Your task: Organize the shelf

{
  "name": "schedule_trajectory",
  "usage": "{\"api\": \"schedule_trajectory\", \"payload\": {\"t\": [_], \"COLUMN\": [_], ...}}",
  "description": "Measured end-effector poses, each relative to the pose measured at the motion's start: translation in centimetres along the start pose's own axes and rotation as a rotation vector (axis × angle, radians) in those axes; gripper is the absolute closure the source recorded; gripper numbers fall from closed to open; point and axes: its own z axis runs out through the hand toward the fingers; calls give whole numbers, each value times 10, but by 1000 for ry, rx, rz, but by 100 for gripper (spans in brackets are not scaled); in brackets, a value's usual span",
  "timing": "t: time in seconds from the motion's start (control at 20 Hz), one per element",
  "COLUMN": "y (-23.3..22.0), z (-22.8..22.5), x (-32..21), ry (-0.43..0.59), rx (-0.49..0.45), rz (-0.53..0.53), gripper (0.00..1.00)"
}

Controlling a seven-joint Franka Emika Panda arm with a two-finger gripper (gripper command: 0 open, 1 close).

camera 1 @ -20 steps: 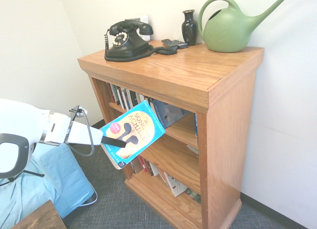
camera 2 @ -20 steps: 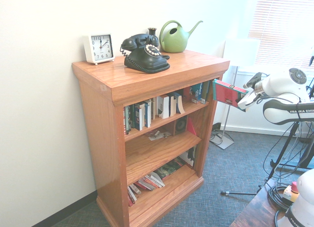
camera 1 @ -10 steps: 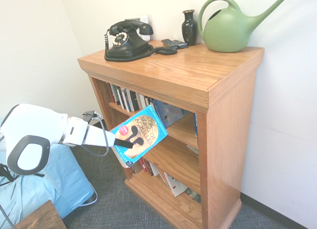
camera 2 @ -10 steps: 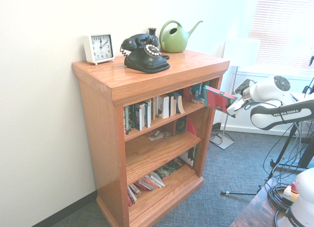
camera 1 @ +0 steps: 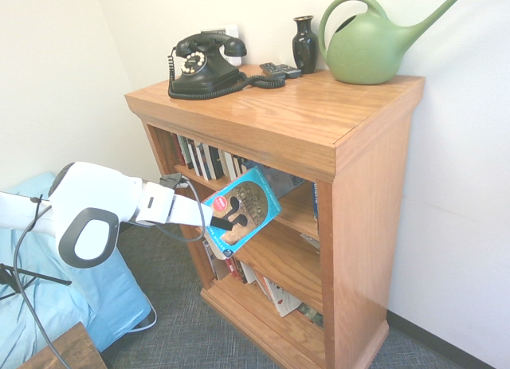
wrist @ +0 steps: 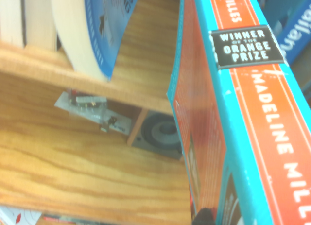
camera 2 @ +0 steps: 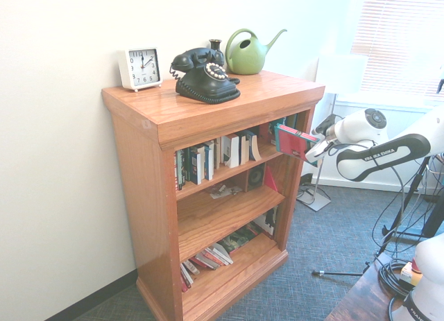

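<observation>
My claw (camera 1: 225, 224) is clamped shut on a teal paperback (camera 1: 243, 211), gripping its lower edge. The book is tilted, its top corner at the front of the oak shelf (camera 1: 351, 217), at the upper level beside shelved books (camera 1: 203, 158).

- The white Franka arm (camera 1: 88, 213) reaches in low, its forearm stretched nearly level.
- Its wrist tilts slightly downward.
- The two-finger gripper (camera 1: 225, 224) is clamped tight on a turquoise paperback book (camera 1: 243, 210), dark fingers (camera 1: 229, 222) pressing the cover.
</observation>
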Motion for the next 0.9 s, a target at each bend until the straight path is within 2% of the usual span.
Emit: {"api": "schedule_trajectory", "payload": {"t": [0.6, 0.9], "y": [-44, -49], "z": [34, 46], "x": [3, 3], "ry": [-25, -33], "rx": [15, 0], "rz": [8, 18], "gripper": [100, 100]}}
